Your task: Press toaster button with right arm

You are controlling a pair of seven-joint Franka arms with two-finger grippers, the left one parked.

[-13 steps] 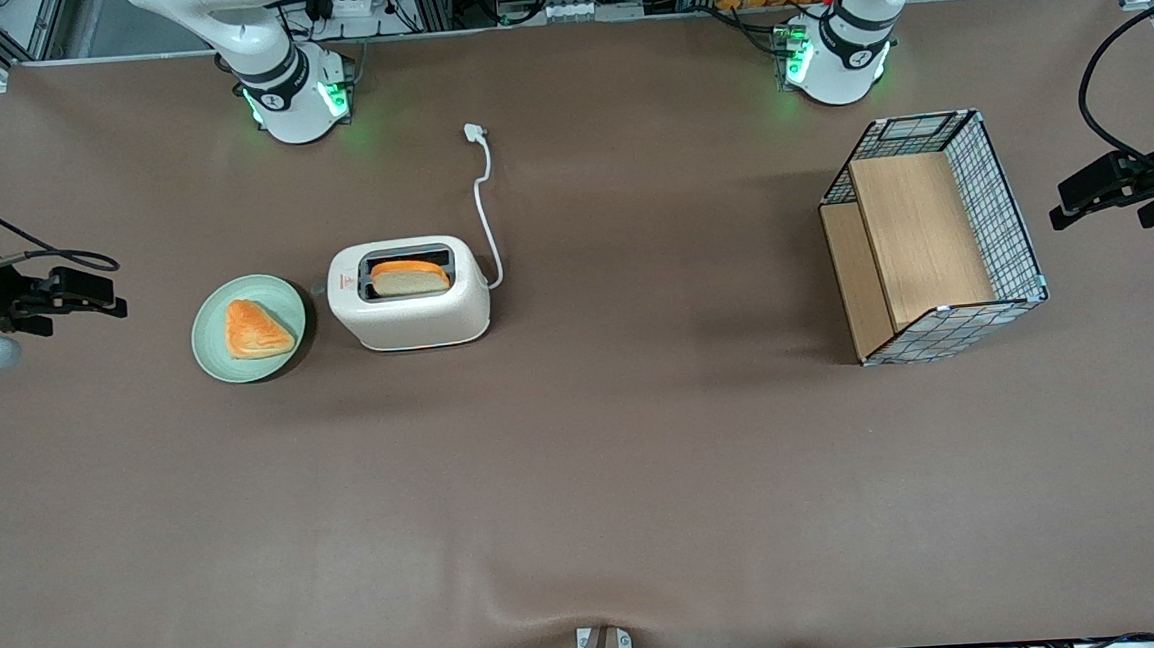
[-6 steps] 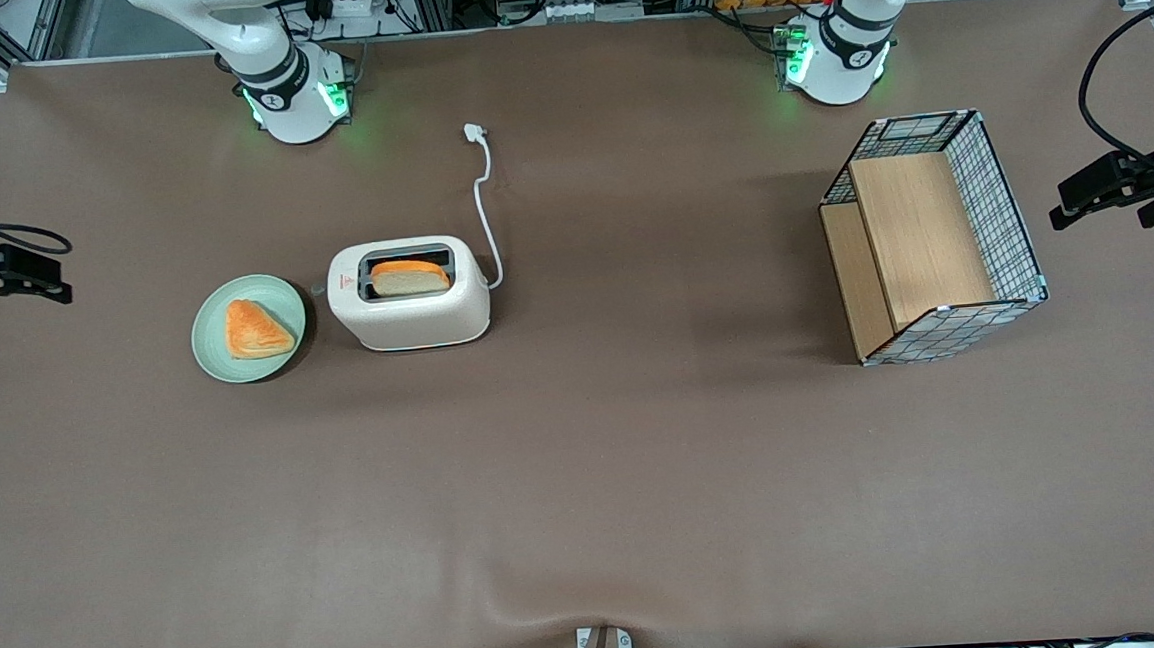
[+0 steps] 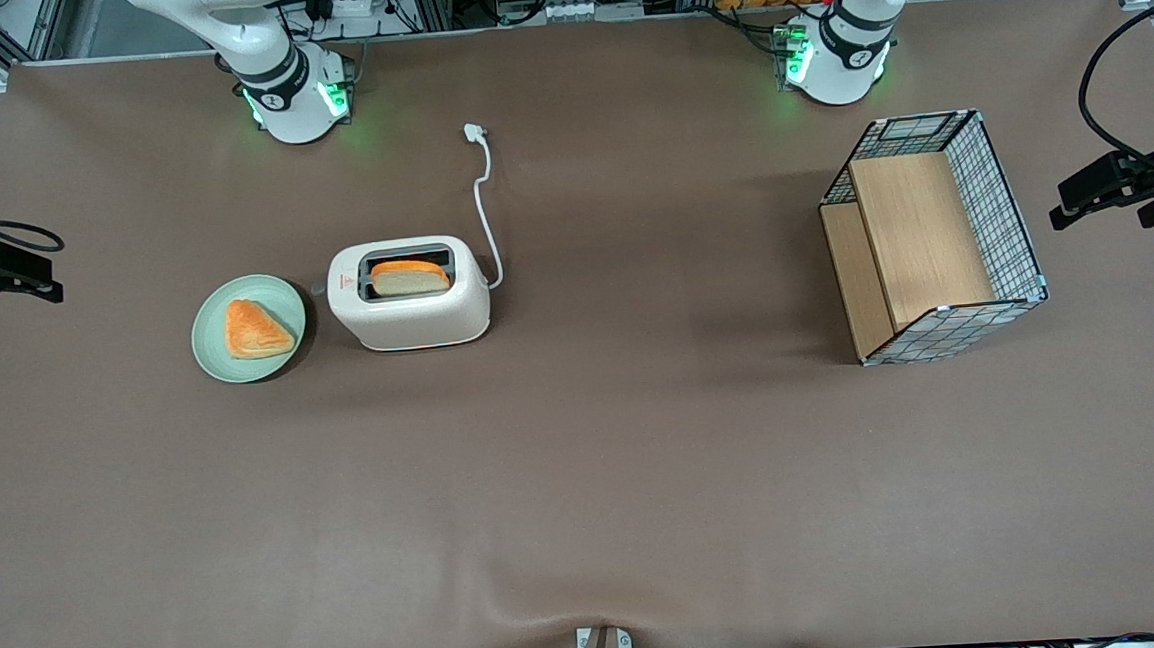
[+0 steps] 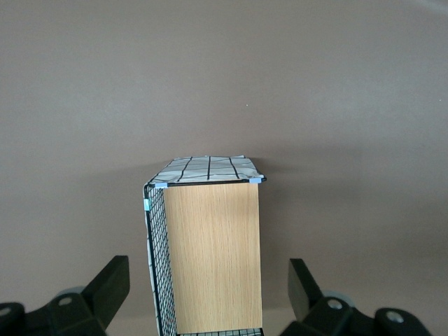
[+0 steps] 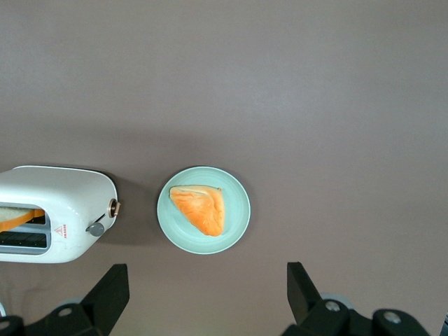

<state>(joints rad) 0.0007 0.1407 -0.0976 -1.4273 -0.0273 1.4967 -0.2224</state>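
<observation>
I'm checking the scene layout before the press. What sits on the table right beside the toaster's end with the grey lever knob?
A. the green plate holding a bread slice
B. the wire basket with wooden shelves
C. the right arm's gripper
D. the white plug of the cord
A: the green plate with a bread slice lies beside the toaster button end of the toaster; the open gripper hovers high above the plate.

The hand (image 5: pixel 206 297) hangs high over the brown desk (image 5: pixel 315 91), its two black fingers (image 5: pixel 108 294) spread wide apart. Under it sits a green plate (image 5: pixel 234 224) with a slice of orange-crusted bread (image 5: pixel 199 208). Just beside the plate stands the toaster (image 5: pixel 59 203), its grey button (image 5: pixel 96 228) facing the plate, toast (image 5: pixel 17 217) in one slot.
</observation>
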